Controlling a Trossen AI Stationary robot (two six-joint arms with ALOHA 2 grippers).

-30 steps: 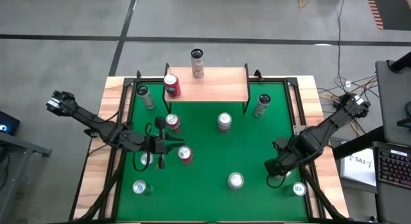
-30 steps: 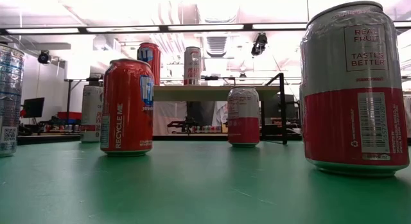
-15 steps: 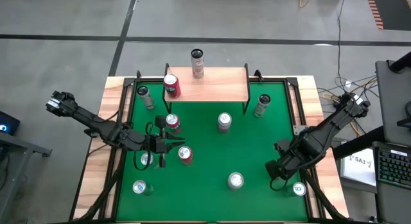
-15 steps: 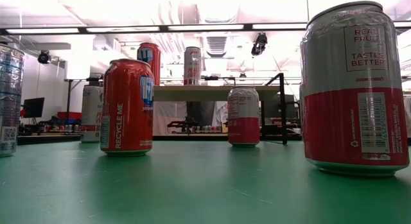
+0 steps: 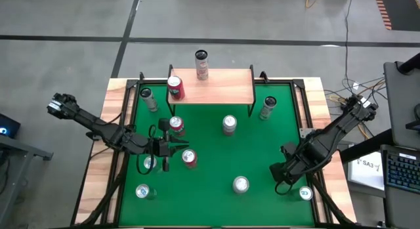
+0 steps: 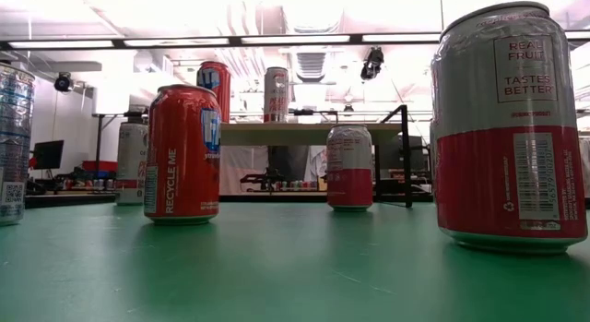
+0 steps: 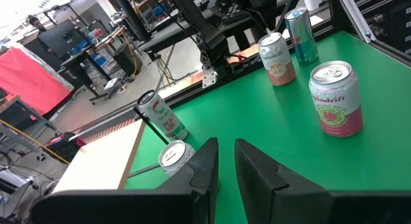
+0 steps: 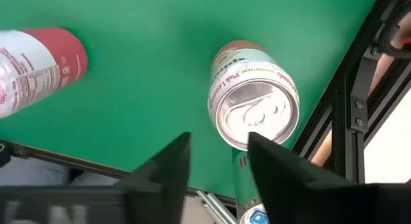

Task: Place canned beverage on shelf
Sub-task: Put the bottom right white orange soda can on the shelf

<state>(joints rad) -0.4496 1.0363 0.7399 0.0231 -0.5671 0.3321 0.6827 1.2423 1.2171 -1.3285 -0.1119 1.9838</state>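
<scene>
The shelf [image 5: 216,86], a light wood top on black legs, stands at the table's far edge with a red can [image 5: 174,88] and a tall can [image 5: 201,64] upright on it. Several more cans stand on the green table. My right gripper [image 8: 217,165] is open and points down near the table's right near corner. Just beyond its fingertips stands a pale can [image 8: 253,110] with a silver top, untouched. At the table's left my left gripper [image 7: 226,161] is shut and level, with nothing between its fingers. A red can [image 5: 189,158] stands beside it.
A red-and-white can [image 5: 241,184] stands near the front edge, and another can [image 5: 228,124] stands mid-table. A tall can [image 5: 267,107] stands by the shelf's right leg. More cans [image 5: 143,191] are on the left side. A black frame rail [image 8: 347,115] runs close beside the pale can.
</scene>
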